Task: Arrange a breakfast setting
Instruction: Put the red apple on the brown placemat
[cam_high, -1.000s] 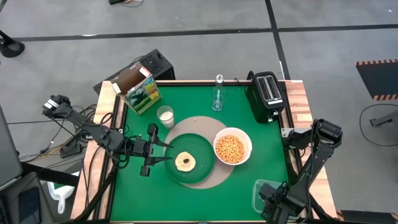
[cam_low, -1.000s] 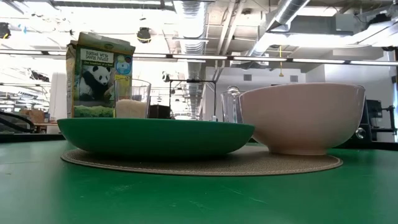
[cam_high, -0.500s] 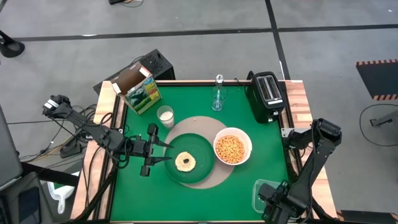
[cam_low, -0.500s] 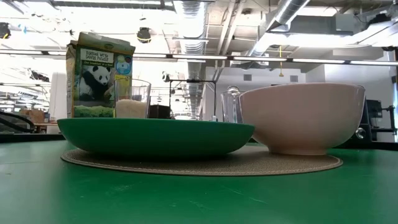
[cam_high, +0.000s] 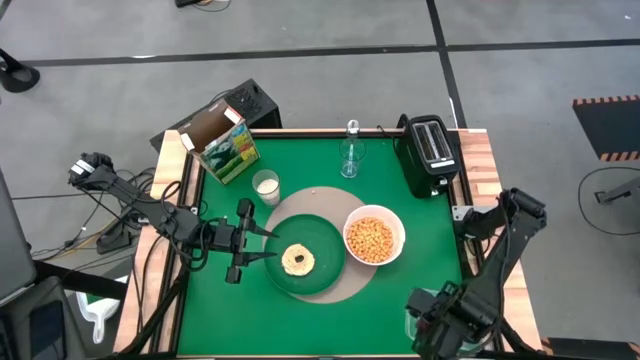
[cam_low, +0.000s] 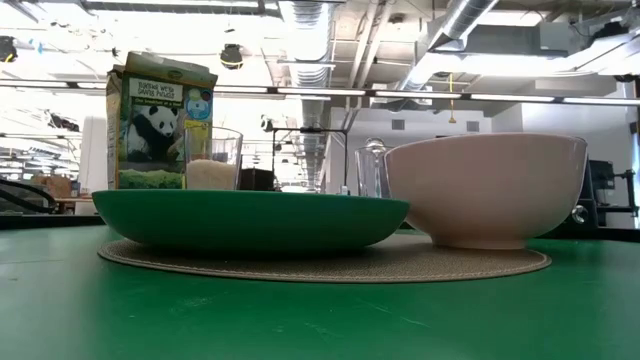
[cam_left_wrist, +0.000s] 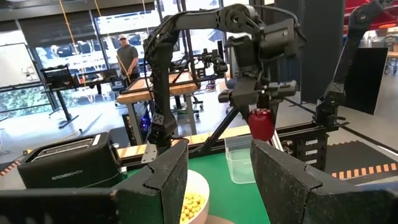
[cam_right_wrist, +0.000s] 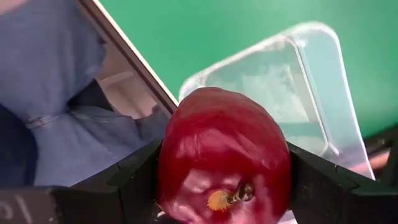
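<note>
A round tan mat (cam_high: 338, 291) lies mid-table. On it rest a dark green plate (cam_high: 322, 236) with a round toast (cam_high: 298, 260) and a white bowl (cam_high: 349, 228) of cereal. A small milk glass (cam_high: 266, 185) stands by the mat's far left. A clear stemmed glass (cam_high: 350, 156) stands near the far edge. My left gripper (cam_high: 268, 245) is open and empty at the plate's left rim. My right gripper (cam_high: 440, 325) is at the near right corner, shut on a red fruit (cam_right_wrist: 224, 155). No spoon shows. My right gripper pinches the red fruit between its two fingers, on two opposite sides (cam_right_wrist: 169, 163). In the left wrist view the fingers point down from above and the fruit (cam_left_wrist: 261, 124) hangs below them, clear above a clear container (cam_left_wrist: 239, 160). Its stem end faces the wrist camera.
A green-and-yellow cereal box (cam_high: 226, 148) stands at the far left and a black toaster (cam_high: 430, 150) at the far right. The clear plastic container (cam_right_wrist: 298, 81) sits at the near right corner under my right gripper. A person stands in the room beyond (cam_left_wrist: 127, 56).
My right arm has lifted over the clear container at the near right corner, and shifted a little toward the table's left, with the red fruit still between its fingers. The rest keeps still.
</note>
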